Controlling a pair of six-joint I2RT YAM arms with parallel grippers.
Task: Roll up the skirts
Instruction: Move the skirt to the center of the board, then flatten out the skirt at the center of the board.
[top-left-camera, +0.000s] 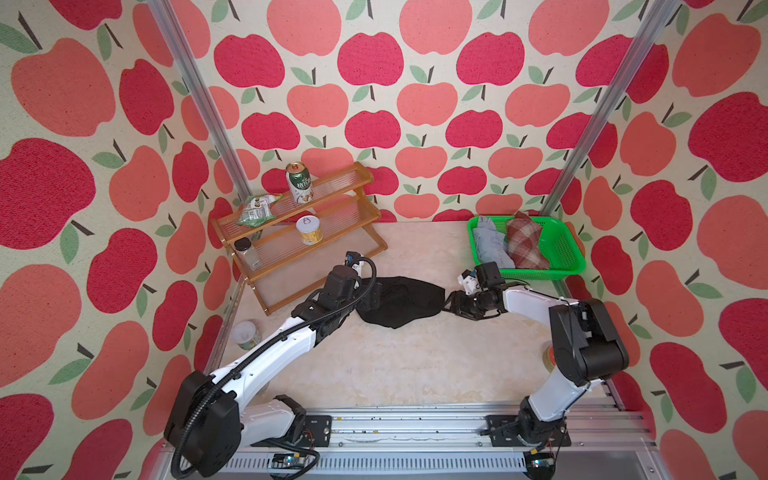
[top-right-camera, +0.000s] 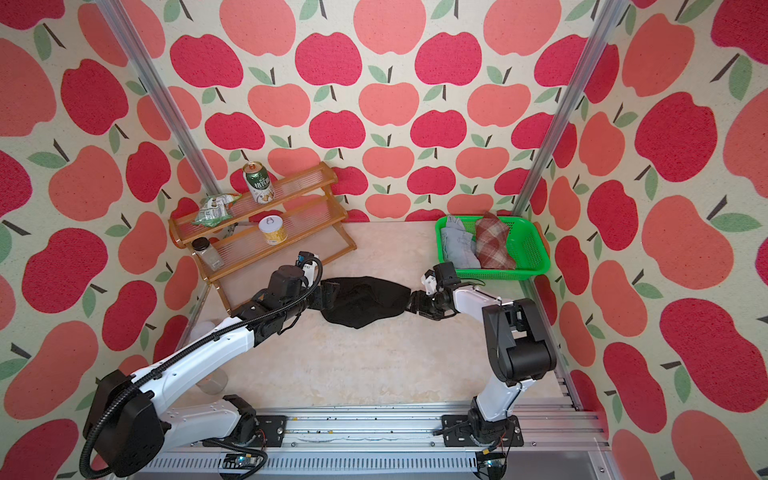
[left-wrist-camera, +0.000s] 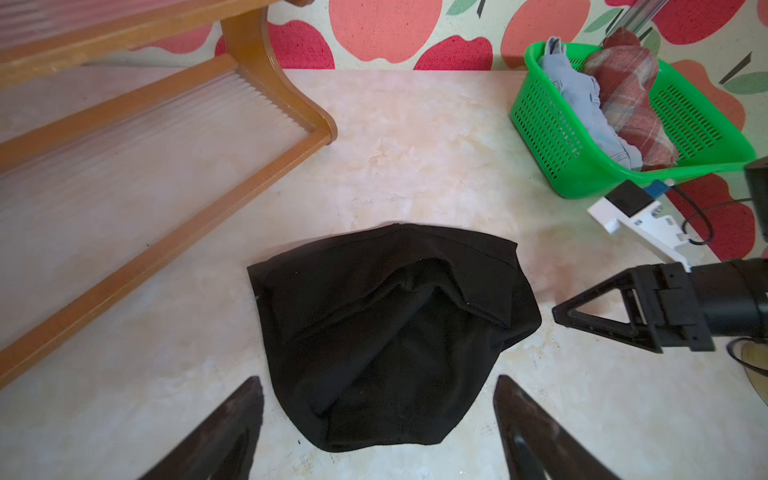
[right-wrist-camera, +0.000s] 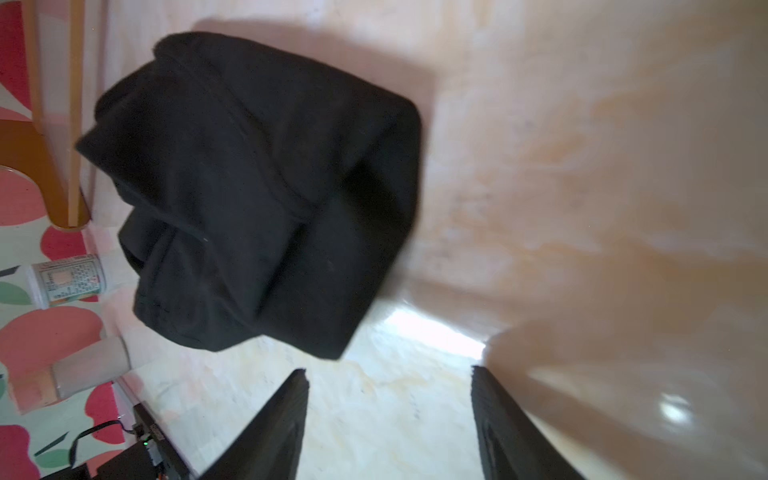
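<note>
The black skirt (top-left-camera: 399, 301) (top-right-camera: 365, 301) lies bunched and folded on the table's middle. My left gripper (top-left-camera: 369, 297) (left-wrist-camera: 378, 380) is open at the skirt's left end, well above the cloth (left-wrist-camera: 386, 332), not closed on it. My right gripper (top-left-camera: 446, 304) (right-wrist-camera: 388, 370) is open just off the skirt's right end (right-wrist-camera: 257, 195), with only bare table between its fingers. The light blue denim skirt (top-left-camera: 490, 245) (left-wrist-camera: 582, 99) and the plaid skirt (top-left-camera: 525, 243) (left-wrist-camera: 627, 95) lie rolled side by side in the green basket (top-left-camera: 540, 274).
A wooden two-tier rack (top-left-camera: 378, 216) stands at the back left with a green can (top-left-camera: 299, 183), a snack bag (top-left-camera: 255, 210), a tin (top-left-camera: 309, 230) and a jar (top-left-camera: 247, 251). A cup (top-left-camera: 247, 334) sits at the left edge. The basket is at the back right.
</note>
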